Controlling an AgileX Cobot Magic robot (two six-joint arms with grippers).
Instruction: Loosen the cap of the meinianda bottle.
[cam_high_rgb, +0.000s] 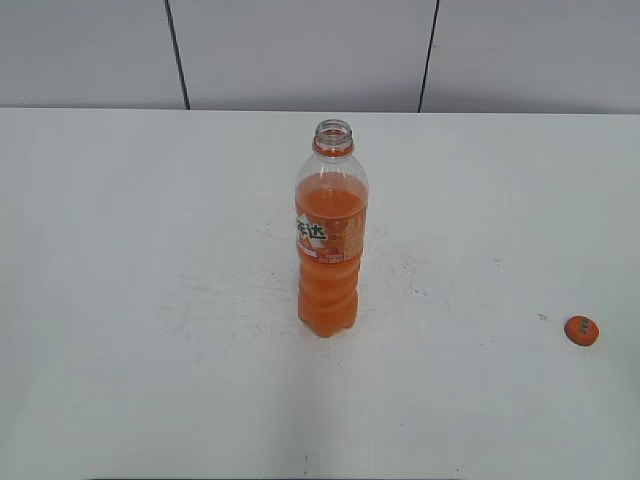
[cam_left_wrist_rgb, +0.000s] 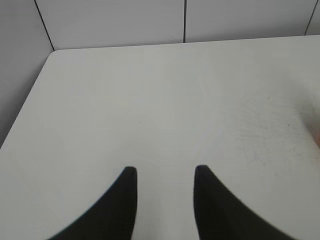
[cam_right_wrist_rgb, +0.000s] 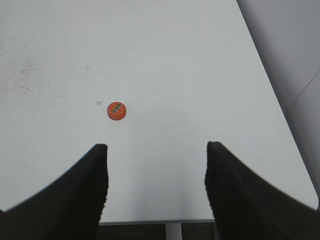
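Observation:
The meinianda bottle (cam_high_rgb: 331, 240) stands upright at the middle of the white table (cam_high_rgb: 150, 300), its mouth open with no cap on it. The small orange cap (cam_high_rgb: 581, 330) lies flat on the table at the right, far from the bottle; it also shows in the right wrist view (cam_right_wrist_rgb: 116, 110). My right gripper (cam_right_wrist_rgb: 156, 147) is open and empty, back from the cap near the table's front edge. My left gripper (cam_left_wrist_rgb: 165, 171) is open and empty over bare table. Neither gripper shows in the exterior view.
The table (cam_right_wrist_rgb: 175, 75) ends at a grey panelled wall (cam_high_rgb: 300, 50) at the back. Its front edge and right edge show in the right wrist view. The table's left edge and back corner show in the left wrist view.

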